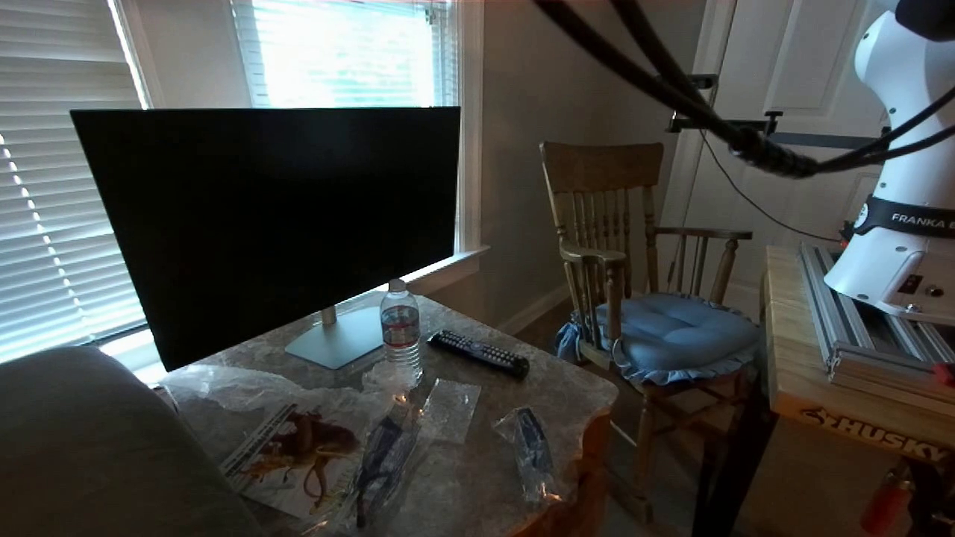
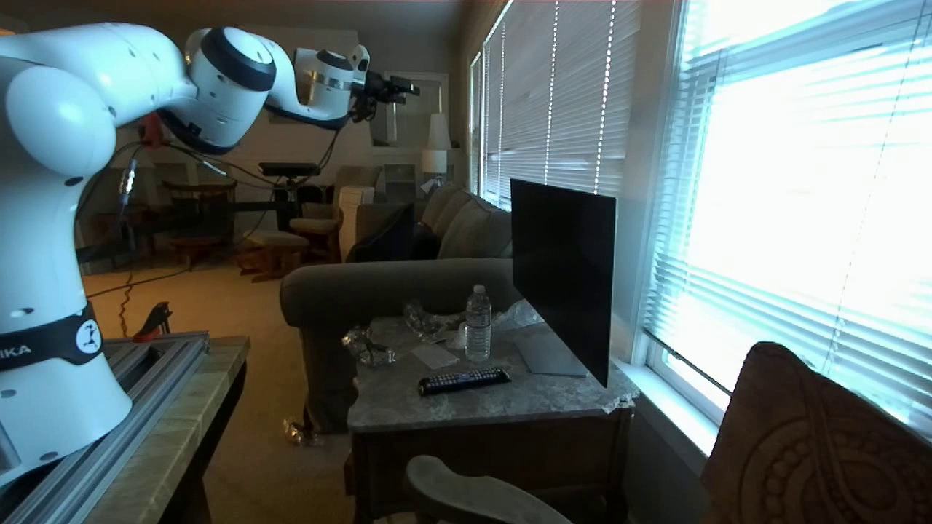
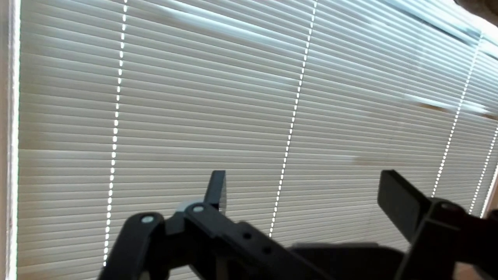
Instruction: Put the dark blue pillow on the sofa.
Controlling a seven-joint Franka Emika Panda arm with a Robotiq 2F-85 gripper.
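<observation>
The grey sofa [image 2: 393, 287] stands behind the side table in an exterior view; its padded arm [image 1: 89, 447] also fills the lower left in an exterior view. A very dark navy shape that looks like the dark blue pillow [image 2: 387, 236] leans on the sofa seat behind the near arm; its lower part is hidden. My gripper [image 2: 409, 89] is high in the air, well above the sofa and apart from the pillow. In the wrist view the gripper [image 3: 303, 179] has its fingers wide apart with nothing between them, facing the window blinds.
The side table [image 2: 408, 407] holds a monitor [image 1: 276, 224], a water bottle [image 2: 478, 324], a remote [image 2: 464, 380] and plastic wrappers. Blinds [image 3: 210, 116] line the wall by the sofa. A wooden chair [image 1: 604, 168] with a blue-grey seat pad [image 1: 675, 332] stands beside the robot's bench [image 1: 791, 358].
</observation>
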